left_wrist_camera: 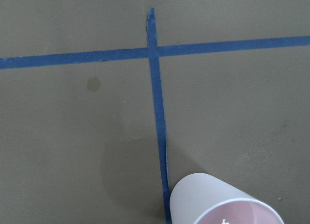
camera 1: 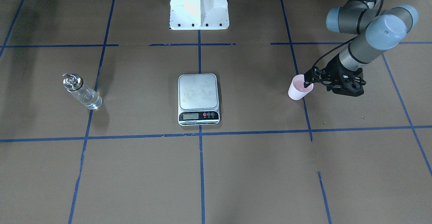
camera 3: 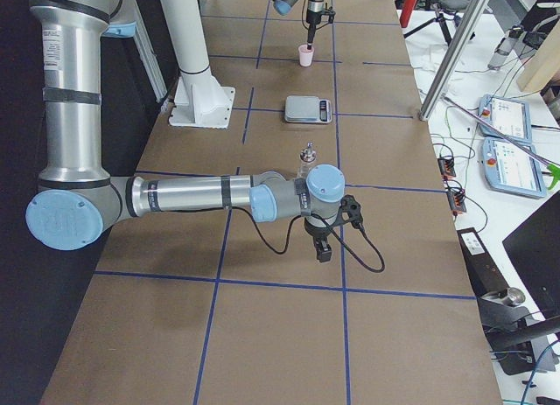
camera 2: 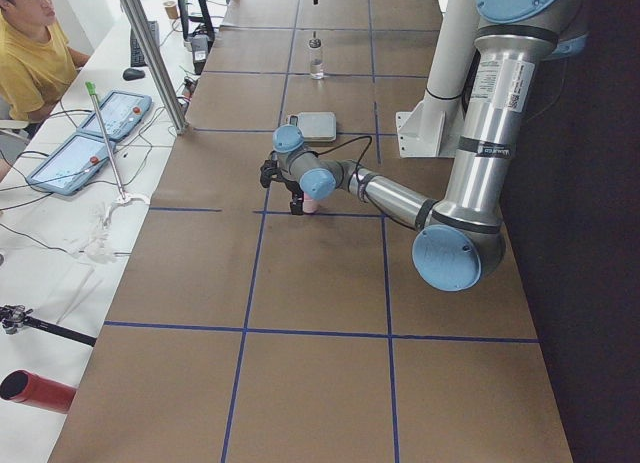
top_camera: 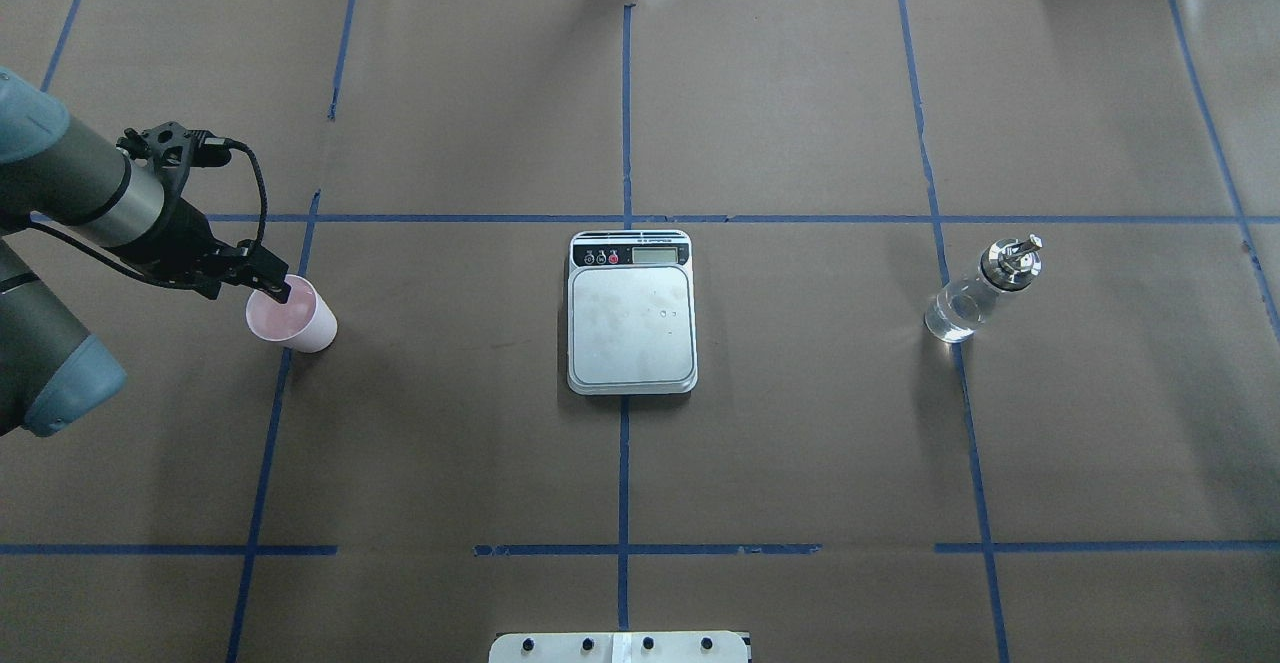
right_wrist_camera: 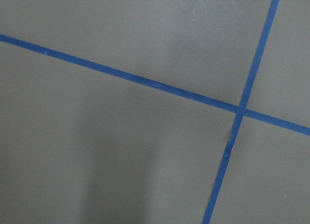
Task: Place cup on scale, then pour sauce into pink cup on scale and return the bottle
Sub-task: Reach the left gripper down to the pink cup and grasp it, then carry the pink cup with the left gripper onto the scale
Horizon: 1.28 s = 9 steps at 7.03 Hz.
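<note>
Left gripper (top_camera: 278, 289): fingers open at the rim of the pink cup (top_camera: 300, 321), which stands on the table at a tape crossing, well apart from the kitchen scale (top_camera: 630, 318). Right gripper (camera 3: 322, 250): low over bare paper, cannot tell the jaws' state. Surface is brown paper (top_camera: 800, 423) gridded with blue tape (top_camera: 625, 463). Glass bottle (top_camera: 975, 298) stands upright on the scale's far side. Operator in yellow (camera 2: 30, 58) at a side desk. Scale display too small to read.
</note>
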Tool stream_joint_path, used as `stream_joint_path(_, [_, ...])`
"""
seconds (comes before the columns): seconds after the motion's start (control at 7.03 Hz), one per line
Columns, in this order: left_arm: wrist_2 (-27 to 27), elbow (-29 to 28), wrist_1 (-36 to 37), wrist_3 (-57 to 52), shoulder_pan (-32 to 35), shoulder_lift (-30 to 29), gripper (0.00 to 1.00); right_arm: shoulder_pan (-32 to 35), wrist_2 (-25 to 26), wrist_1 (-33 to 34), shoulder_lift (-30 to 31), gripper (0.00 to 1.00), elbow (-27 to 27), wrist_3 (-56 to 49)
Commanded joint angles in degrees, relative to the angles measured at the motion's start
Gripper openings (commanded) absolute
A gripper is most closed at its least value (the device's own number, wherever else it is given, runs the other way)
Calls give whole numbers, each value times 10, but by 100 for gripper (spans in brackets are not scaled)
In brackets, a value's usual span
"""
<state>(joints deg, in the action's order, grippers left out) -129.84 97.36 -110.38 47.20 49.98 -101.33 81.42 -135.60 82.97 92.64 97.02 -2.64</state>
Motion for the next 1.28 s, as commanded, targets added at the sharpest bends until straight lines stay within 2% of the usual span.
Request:
stream_joint_path(0.0, [-1, -14, 0, 0, -14, -9, 86, 0, 1, 0, 0, 100, 0, 0])
stream_joint_path(0.14, [-1, -14, 1, 1, -16, -8, 66, 0, 1, 0, -1, 100, 0, 0])
stream_joint_path(0.28, [-2, -12, 9, 2, -17, -9, 1, 0, 1, 0, -1, 100, 0, 0])
stream_joint_path(0.57, [-3, -4, 41, 1, -17, -12, 0, 0, 1, 0, -1, 100, 0, 0])
stream_joint_path(0.85, [1, 59, 204, 38, -2, -89, 0, 0, 0, 0, -2, 100, 3, 0])
stream_joint_path(1.0, [2, 76, 241, 102, -3, -143, 0, -8, 0, -10, -4, 100, 6, 0])
stream_joint_path(1.14, [4, 78, 242, 152, -8, -189, 0, -16, -1, -50, 1, 99, 3, 4])
